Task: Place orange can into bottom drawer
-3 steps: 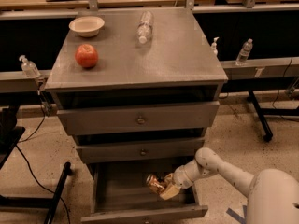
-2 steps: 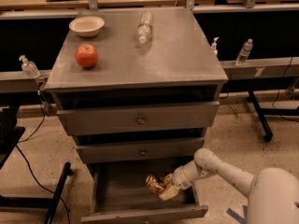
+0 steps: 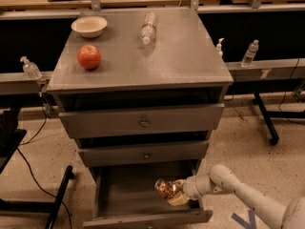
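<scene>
Change: almost none; orange can shifted slightly toward right wall of bottom drawer.
State of gripper: inside open bottom drawer, right side, letting go of the can.
Can location: just above drawer floor, being released.
Task meaning: placement nearly complete; release under way.

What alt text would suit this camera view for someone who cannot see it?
A robot arm reaches in from the lower right, its gripper letting go of an orange can inside the open bottom drawer of a grey three-drawer cabinet. On the cabinet top sit a red apple, a pale bowl and a clear plastic bottle.
</scene>
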`<control>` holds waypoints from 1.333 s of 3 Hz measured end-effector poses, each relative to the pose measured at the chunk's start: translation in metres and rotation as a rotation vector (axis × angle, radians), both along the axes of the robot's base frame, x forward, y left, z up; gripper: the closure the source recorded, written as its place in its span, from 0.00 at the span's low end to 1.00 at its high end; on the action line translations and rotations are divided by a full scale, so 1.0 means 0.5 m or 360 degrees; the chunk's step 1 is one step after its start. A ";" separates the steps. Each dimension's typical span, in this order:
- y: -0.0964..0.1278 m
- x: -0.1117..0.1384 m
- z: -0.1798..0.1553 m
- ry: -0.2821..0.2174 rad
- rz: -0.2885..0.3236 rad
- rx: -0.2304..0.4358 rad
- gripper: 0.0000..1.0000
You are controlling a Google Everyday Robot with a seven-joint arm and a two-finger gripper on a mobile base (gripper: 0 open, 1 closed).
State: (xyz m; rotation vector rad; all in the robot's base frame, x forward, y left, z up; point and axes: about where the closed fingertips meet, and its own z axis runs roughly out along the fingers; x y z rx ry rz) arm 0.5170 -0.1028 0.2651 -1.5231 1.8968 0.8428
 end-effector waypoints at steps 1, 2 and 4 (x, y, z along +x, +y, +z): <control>-0.013 -0.002 0.025 -0.0146 -0.0025 0.0149 0.56; -0.011 -0.004 0.024 -0.0160 -0.0011 0.0149 0.31; -0.001 -0.008 0.020 -0.0149 -0.0003 0.0155 0.00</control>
